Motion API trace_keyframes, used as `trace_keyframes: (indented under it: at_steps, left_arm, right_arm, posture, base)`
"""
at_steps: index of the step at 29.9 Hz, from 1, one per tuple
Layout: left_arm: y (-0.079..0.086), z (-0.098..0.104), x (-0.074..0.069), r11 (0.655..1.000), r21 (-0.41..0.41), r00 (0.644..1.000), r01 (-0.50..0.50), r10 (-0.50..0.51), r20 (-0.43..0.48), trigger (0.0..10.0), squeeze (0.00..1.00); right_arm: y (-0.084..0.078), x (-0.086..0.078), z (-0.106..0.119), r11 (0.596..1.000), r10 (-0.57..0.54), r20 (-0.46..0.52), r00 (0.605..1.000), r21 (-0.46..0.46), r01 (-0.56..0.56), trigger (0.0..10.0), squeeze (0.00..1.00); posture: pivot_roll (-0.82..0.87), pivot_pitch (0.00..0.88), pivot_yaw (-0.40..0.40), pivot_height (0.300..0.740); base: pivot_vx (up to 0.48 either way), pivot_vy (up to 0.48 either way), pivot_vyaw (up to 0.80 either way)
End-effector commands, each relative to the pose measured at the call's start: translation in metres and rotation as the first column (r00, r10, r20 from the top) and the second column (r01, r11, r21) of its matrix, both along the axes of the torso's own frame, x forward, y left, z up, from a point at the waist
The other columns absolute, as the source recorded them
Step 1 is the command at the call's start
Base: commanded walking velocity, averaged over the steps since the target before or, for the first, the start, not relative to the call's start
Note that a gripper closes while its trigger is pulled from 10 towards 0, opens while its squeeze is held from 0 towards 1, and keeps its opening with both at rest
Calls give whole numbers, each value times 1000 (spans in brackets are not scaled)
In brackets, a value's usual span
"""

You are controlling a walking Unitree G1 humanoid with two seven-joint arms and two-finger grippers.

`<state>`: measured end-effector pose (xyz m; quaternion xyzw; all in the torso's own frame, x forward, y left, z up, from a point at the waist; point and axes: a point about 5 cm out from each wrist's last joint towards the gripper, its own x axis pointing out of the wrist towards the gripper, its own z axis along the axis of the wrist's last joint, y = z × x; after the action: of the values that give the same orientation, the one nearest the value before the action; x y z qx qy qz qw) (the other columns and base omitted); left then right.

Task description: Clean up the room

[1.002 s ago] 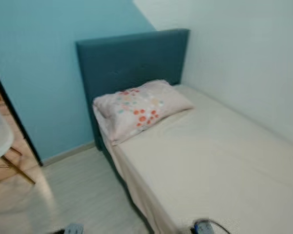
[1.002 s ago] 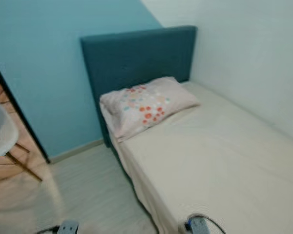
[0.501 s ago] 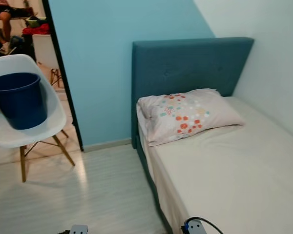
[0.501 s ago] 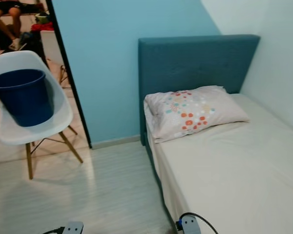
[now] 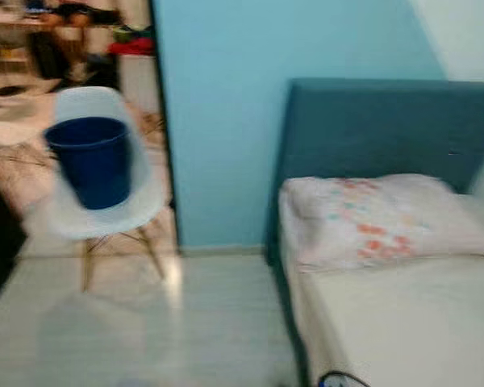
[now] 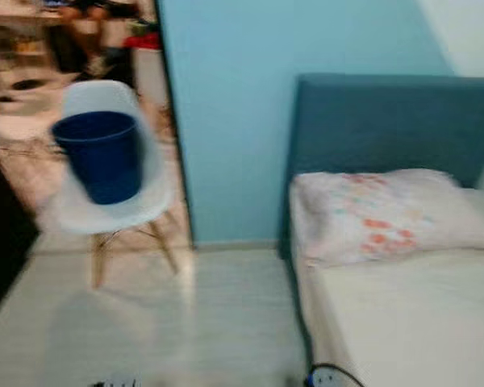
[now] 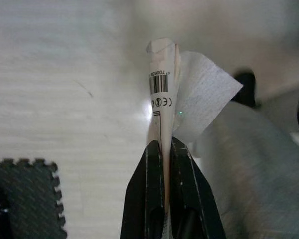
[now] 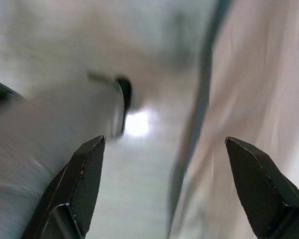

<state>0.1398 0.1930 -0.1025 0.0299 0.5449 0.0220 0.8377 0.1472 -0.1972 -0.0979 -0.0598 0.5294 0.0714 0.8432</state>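
Observation:
In the left wrist view my left gripper [image 7: 164, 145] is shut on a folded white paper wrapper [image 7: 165, 84] with a barcode printed on it, held above pale floor. The right wrist view has my right gripper [image 8: 167, 147] open, its two black fingers [image 8: 82, 179] far apart with nothing between them, over the floor beside the bed's edge. A dark blue bucket [image 5: 94, 159] sits on the seat of a white chair [image 5: 105, 214] by the doorway at the left. The head views are blurred.
A bed [image 5: 403, 322] with a teal headboard [image 5: 379, 125] and a spotted pillow [image 5: 379, 218] fills the right. A light blue wall [image 5: 226, 121] stands behind. Pale floor [image 5: 145, 322] lies between chair and bed. A dark foam mat [image 7: 22, 196] lies below the left gripper.
The whole picture has swung left: bed and pillow have slid to the right of view and the chair with the bucket has come nearer the middle. The picture has become blurred.

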Motion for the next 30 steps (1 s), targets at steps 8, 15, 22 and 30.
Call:
trace_keyframes:
  at_steps: [8, 15, 22, 30]
  left_arm:
    - [-3, -4, -12, 1000, -2, 999, -4, 4, -46, 10000, 0]
    - [2, -3, -9, 997, -10, 997, -71, 71, -25, 10000, 0]
    - [18, 3, 2, 995, -6, 995, -100, 100, 17, 10000, 0]
    - [28, 11, 17, 996, -4, 993, -94, 94, 73, 10000, 0]
  right_arm:
    - [13, 3, -1, 1000, 11, 6, 1000, 24, -12, 10000, 0]
    - [18, 4, -1, 999, -3, 7, 1000, 36, 3, 10000, 0]
    - [18, 3, -1, 999, -3, 3, 1000, 39, 3, 10000, 0]
    - [27, 5, -1, 998, -2, 12, 1000, 60, 1, 10000, 0]
  posture:
    - [-10, 0, -62, 735]
    - [-13, 0, -57, 735]
    - [-6, 0, -57, 735]
    - [-20, 0, -43, 735]
  base:
    - [368, 0, 715]
    - [369, 0, 101]
    - [369, 0, 0]
    - [369, 0, 573]
